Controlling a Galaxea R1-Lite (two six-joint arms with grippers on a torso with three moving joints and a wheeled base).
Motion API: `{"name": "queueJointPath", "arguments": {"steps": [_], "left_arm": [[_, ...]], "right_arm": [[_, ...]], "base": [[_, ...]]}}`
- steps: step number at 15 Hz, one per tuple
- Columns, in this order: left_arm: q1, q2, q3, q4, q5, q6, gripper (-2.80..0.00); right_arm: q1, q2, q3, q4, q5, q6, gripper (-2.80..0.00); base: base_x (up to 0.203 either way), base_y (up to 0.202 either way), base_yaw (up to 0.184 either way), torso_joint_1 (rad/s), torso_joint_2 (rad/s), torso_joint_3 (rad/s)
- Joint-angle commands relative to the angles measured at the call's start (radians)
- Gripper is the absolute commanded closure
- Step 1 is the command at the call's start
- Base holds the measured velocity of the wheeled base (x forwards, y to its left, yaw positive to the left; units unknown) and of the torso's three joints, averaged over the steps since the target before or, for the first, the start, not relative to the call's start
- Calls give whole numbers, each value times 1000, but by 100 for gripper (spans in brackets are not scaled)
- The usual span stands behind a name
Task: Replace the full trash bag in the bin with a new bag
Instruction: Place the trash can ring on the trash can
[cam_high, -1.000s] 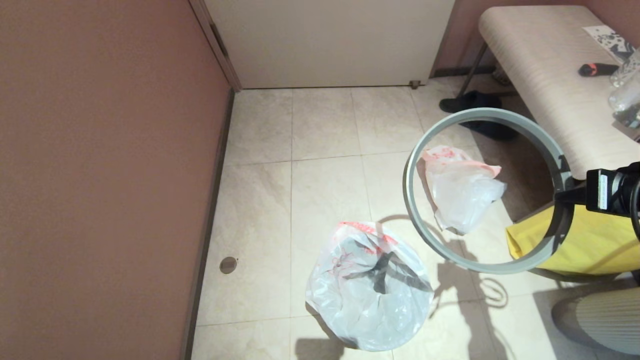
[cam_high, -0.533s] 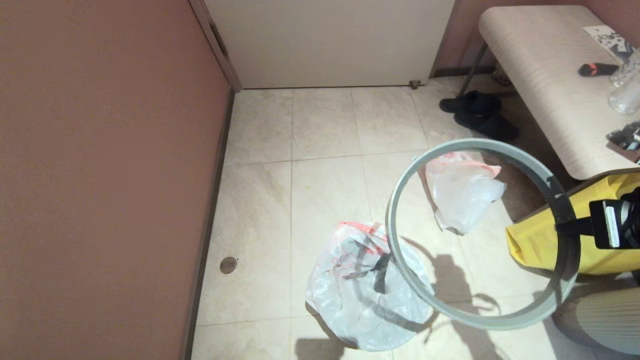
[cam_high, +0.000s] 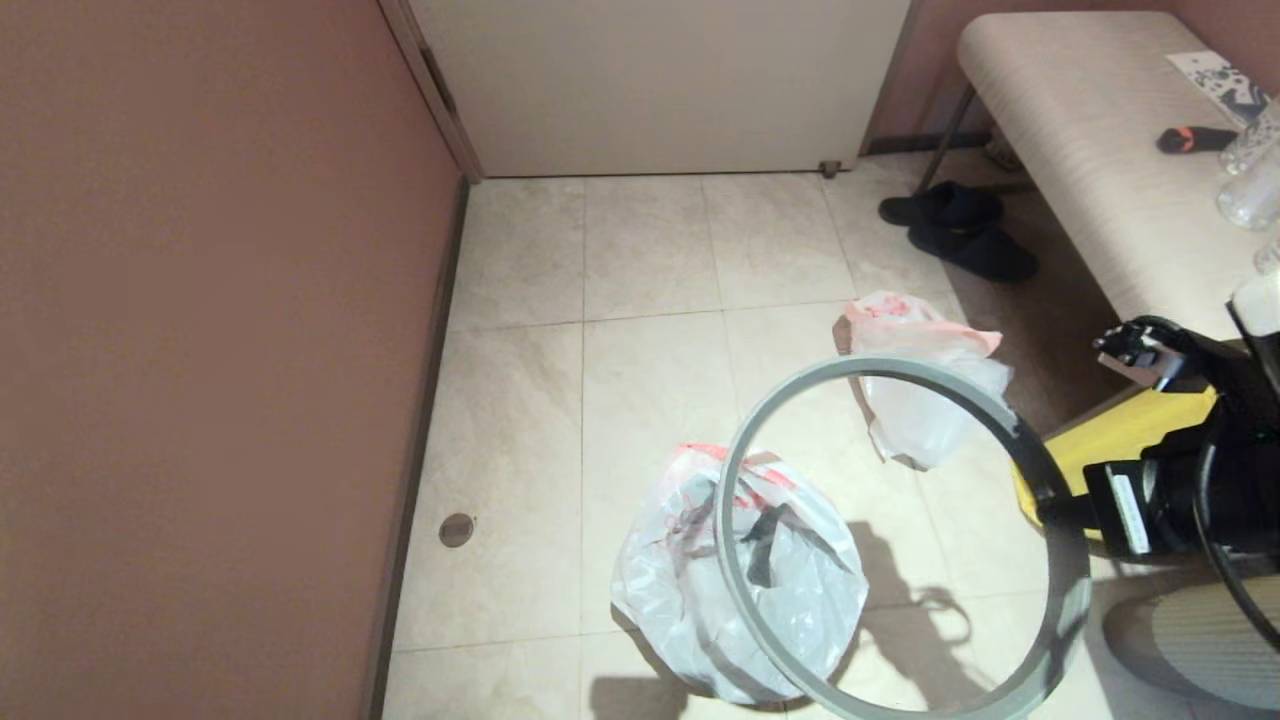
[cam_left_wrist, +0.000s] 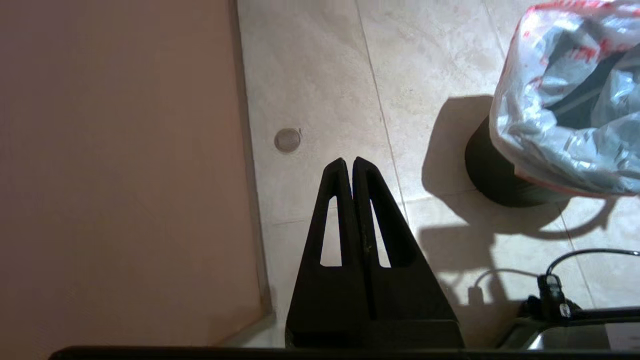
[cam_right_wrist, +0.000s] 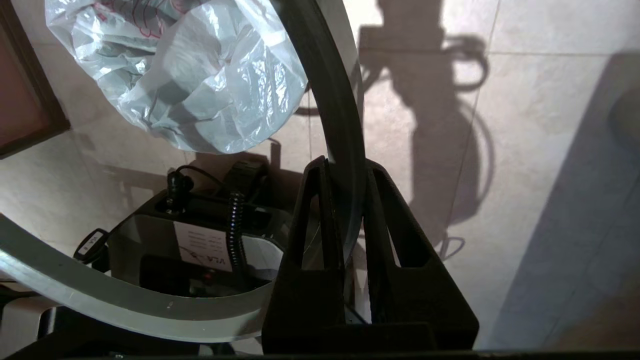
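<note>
R claw (cam_right_wrist: 345, 172) is clamped on the grey hoop (cam_high: 740, 560), held in the air partly over the bin (cam_left_wrist: 500, 175), which has a white bag (cam_high: 700, 590) draped in it. Old bag (cam_high: 925, 400) lies on floor (cam_high: 640, 380) beyond. L claw (cam_left_wrist: 348, 165) pinched shut, empty, near wall (cam_left_wrist: 115, 150).

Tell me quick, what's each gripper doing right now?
Left gripper: shut, holding nothing, parked over the floor near the wall.
Right gripper: shut on the grey hoop, held in the air over the bin.
</note>
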Motion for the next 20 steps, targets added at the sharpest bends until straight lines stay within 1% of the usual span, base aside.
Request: {"name": "queueJointPath", "arguments": {"steps": [1,2,3,6,8,10,12,13,14,15,18,20], "left_arm": [[-1,11,-44,-7,-18,6,0],[-1,51,-88,0,-50,7,0],[-1,119,-125,6,-96,9,0],[-1,361,-239,-5,-290,8,0],[-2,541,-294,-50,-379,-6,0],[-8,734,-326,-154,-436,-42,0],[-43,890,-348,-291,-464,-103,0],[-77,936,-356,-348,-469,-137,0],[-112,954,-359,-381,-471,-170,0],[-121,956,-359,-390,-470,-188,0],[-123,973,-363,-390,-470,-188,0],[-133,976,-365,-390,-469,-186,0]], "right_arm": [[31,99,16,-33,1,16,0],[44,137,29,-73,1,17,0],[62,175,42,-110,0,18,0],[134,263,57,-184,-3,16,0],[163,295,61,-197,-6,12,0],[186,342,62,-225,-25,14,0],[191,405,63,-295,-46,15,0],[191,435,63,-325,-51,15,0],[190,463,62,-350,-53,15,0],[190,487,61,-369,-54,15,0],[187,586,47,-460,-54,16,0],[181,644,21,-497,-54,17,0]], "base": [[0,0,0,0,0,0],[0,0,0,0,0,0],[0,0,0,0,0,0],[0,0,0,0,0,0],[0,0,0,0,0,0],[0,0,0,0,0,0],[0,0,0,0,0,0],[0,0,0,0,0,0],[0,0,0,0,0,0],[0,0,0,0,0,0],[0,0,0,0,0,0],[0,0,0,0,0,0]]}}
